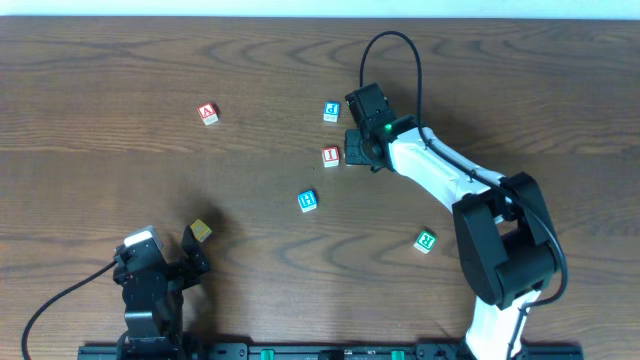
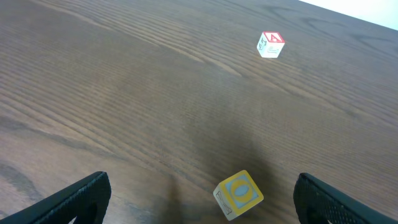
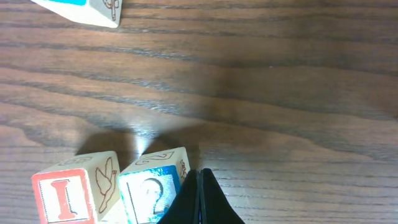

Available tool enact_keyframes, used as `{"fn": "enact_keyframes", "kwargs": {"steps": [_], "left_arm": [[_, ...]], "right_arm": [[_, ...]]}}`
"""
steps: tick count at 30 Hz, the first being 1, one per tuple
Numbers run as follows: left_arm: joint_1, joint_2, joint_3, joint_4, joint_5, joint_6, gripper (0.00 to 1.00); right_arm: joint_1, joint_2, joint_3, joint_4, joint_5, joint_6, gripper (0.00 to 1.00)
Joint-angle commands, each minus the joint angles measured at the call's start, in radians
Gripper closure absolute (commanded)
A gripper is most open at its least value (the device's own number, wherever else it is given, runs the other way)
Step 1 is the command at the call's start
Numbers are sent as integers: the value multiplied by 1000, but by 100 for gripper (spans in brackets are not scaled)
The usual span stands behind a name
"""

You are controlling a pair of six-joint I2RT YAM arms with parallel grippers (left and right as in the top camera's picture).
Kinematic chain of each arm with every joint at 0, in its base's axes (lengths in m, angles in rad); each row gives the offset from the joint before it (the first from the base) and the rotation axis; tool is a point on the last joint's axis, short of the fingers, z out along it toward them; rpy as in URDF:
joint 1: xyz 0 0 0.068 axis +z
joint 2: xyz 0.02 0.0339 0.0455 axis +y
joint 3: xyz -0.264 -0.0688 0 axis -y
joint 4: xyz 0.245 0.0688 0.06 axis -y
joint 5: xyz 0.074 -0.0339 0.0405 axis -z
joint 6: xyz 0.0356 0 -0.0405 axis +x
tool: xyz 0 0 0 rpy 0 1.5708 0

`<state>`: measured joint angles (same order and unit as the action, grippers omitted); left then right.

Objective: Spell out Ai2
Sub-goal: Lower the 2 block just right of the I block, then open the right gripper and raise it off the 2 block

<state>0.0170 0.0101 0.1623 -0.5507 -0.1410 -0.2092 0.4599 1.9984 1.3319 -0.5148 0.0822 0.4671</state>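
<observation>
I am watching the right hand (image 1: 357, 150) reaching out over the middle of the bench (image 1: 120, 60), its fingers (image 3: 208, 202) pressed together into one dark wedge and gripping nothing. In the right wrist view that wedge is sitting against the right edge of the 2 block (image 3: 151, 186), which is blue-framed. The 2 block is resting side by side with the red I block (image 3: 64, 194), the two touching or very nearly so. From overhead the I block is showing just left of the hand, while the 2 block is hiding beneath it. The red A block (image 1: 208, 114) is lying well apart from that pair, off to the far left.

A blue P block (image 1: 331, 111) is sitting just beyond the hand on its far side. A blue H block (image 1: 308, 201) is lying nearer to me than the I block, and a green R block (image 1: 426, 240) is resting near the right arm's base.

The left hand (image 2: 202, 186) is held well above the bench at the near left with its fingers spread wide. A yellow block (image 2: 238, 195) is lying on the bench between them, turned corner-on and touching neither finger.
</observation>
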Motion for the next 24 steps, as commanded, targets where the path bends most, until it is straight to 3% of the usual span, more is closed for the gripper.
{"fn": "enact_keyframes", "kwargs": {"steps": [1, 24], "left_arm": [[3, -6, -14, 2, -6, -7, 5], [3, -6, -14, 2, -6, -7, 5]], "right_arm": [[13, 17, 1, -2, -16, 6, 99], [32, 17, 1, -2, -19, 2, 99]]}}
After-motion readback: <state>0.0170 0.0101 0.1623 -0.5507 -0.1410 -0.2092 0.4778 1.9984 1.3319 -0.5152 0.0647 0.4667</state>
